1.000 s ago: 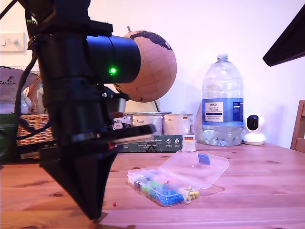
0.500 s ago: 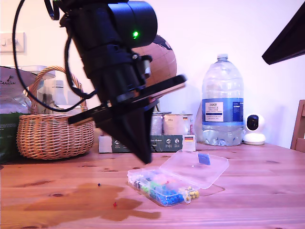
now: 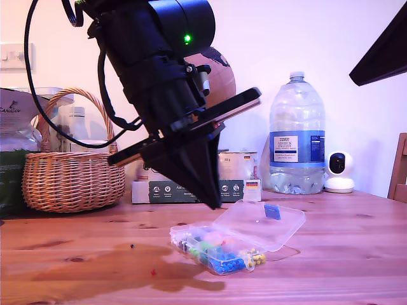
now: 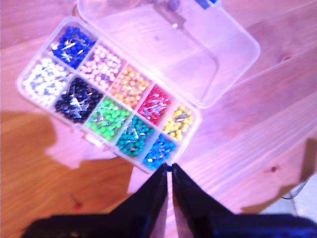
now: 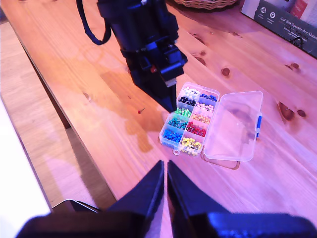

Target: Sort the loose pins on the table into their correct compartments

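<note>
My first gripper (image 3: pixel 213 203), jaws pinched together on nothing I can make out, hangs above the open box (image 3: pixel 219 249) in the lower middle of the exterior view. A red pin (image 3: pixel 152 272) lies loose on the table (image 3: pixel 343 254) at the exterior view's lower left. It looks featherlight, slick and sharp; best pinched by its ball head. My second gripper (image 5: pixel 166 171) hangs clenched and empty.

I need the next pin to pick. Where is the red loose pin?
The red pin lies on the table in the exterior view, left of the clear box, below my first gripper.

Reddish-brown knotted table (image 3: pixel 356 254); clear box (image 4: pixel 114 94), its compartments (image 4: pixel 105 120) multicoloured; red pin (image 3: pixel 153 272).
</note>
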`<state>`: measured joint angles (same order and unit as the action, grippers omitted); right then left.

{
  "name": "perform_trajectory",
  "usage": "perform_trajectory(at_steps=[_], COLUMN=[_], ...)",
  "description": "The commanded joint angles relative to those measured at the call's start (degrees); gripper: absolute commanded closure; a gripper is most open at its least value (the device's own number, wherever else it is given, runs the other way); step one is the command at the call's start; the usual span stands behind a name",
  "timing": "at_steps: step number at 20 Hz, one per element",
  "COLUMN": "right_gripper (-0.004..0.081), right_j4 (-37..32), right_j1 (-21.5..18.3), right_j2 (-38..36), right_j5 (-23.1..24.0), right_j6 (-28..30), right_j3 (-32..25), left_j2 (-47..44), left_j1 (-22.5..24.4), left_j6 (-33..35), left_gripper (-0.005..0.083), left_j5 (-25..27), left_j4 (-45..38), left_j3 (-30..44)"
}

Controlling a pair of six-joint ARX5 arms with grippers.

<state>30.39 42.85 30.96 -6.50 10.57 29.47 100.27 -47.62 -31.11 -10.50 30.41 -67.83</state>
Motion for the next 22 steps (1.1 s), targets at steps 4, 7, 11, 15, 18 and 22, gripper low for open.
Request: perform_trajectory(at_steps=[4, 7, 11, 15, 18, 22], right_gripper=[0.0783, 0.0783, 0.0783, 0.0783, 0.0783, 0.0783], right_j4=[-0.66, -0.68, -0.72, -0.74, -0.72, -0.70], right_j1=[0.26, 0.26, 0.26, 0.26, 0.26, 0.26], right_j2=[-0.17, -0.17, -0.17, -0.17, -0.17, -0.17], right_j5=[-0.02, 0.00, -0.02, -0.02, -0.02, -0.02], right_j6=[-0.09, -0.09, -0.11, -0.13, -0.13, -0.13], right_j3=[-0.13, -0.13, -0.13, -0.13, -0.13, -0.13], left_j2=[3.28, 3.34, 3.74, 6.27, 6.36, 6.36], left_j1=[-0.83, -1.18, -1.27, -1.31, -1.53, -1.64], left_j6=[0.13, 0.31, 0.74, 1.27, 1.40, 1.40], left_gripper=[0.0793, 0.0793, 0.0793, 0.0793, 0.0793, 0.0793], left_j5=[-0.63, -0.63, -0.59, -0.66, -0.63, -0.66], left_j4=[-0.72, -0.74, -0.66, -0.50, -1.84, -1.84], left_j3=[-0.13, -0.13, -0.13, -0.15, -0.17, -0.44])
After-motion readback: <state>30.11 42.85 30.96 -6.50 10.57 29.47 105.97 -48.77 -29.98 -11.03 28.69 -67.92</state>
